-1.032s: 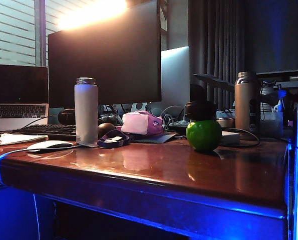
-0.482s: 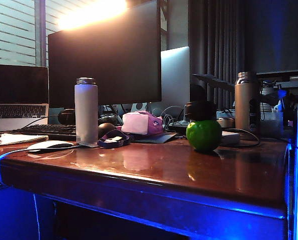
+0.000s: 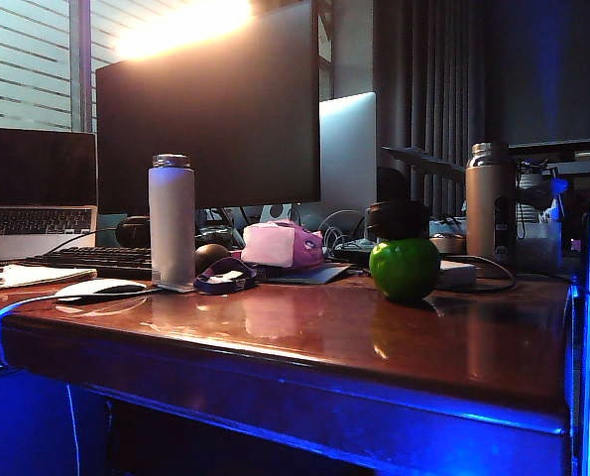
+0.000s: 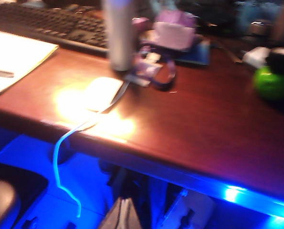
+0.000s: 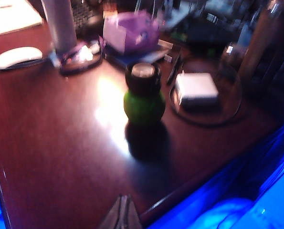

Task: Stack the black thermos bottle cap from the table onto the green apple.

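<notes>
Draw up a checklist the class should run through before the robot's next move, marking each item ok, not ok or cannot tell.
1. Cap sits on the apple: ok.
2. Apple rests on the table: ok.
3. Cap sits level, not tipping: ok in the exterior view.
4. Left gripper clear of the stack, off the table's front edge, jaws together: ok.
5. Right gripper clear of the stack, at the table's front edge, jaws shut and empty: ok.
6. Cap centred on the apple: cannot tell, wrist views blurred.

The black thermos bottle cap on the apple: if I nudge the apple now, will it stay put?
Probably not. The black thermos bottle cap rests on the rounded top of the green apple, so it likely slides off. The apple is round and glossy on a smooth table, so it may roll. Both grippers, left and right, sit shut near the table's front edge.
</notes>
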Controlling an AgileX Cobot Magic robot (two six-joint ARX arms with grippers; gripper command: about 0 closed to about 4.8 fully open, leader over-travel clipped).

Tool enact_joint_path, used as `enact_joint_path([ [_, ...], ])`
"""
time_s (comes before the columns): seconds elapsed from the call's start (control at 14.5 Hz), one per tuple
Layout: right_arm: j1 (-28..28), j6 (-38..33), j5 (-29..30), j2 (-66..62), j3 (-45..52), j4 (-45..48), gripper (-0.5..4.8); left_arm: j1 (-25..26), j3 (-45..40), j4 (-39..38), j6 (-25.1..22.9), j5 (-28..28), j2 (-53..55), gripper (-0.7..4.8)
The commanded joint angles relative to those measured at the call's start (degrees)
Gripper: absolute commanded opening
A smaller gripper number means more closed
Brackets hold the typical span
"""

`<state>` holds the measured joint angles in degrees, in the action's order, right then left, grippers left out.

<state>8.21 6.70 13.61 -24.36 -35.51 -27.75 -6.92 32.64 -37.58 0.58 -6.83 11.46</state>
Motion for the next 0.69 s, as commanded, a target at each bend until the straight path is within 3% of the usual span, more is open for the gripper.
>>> enact_joint_path([
  [0.07, 0.00, 1.42, 0.33, 0.79, 1.99, 5.77, -0.05, -0.07, -3.28, 4.31, 0.28, 1.92, -2.27, -0.04],
  [0.28, 0.00, 1.38, 0.46, 1.62, 5.38, 11.80, -0.05, -0.07, -4.74, 8.66, 0.33, 6.95, -2.19, -0.04],
  [0.69, -0.02, 0.02, 0.42, 1.75, 15.96, 18.88, -0.05, -0.07, -19.67, 21.40, 2.86, 8.02, -2.21, -0.04],
])
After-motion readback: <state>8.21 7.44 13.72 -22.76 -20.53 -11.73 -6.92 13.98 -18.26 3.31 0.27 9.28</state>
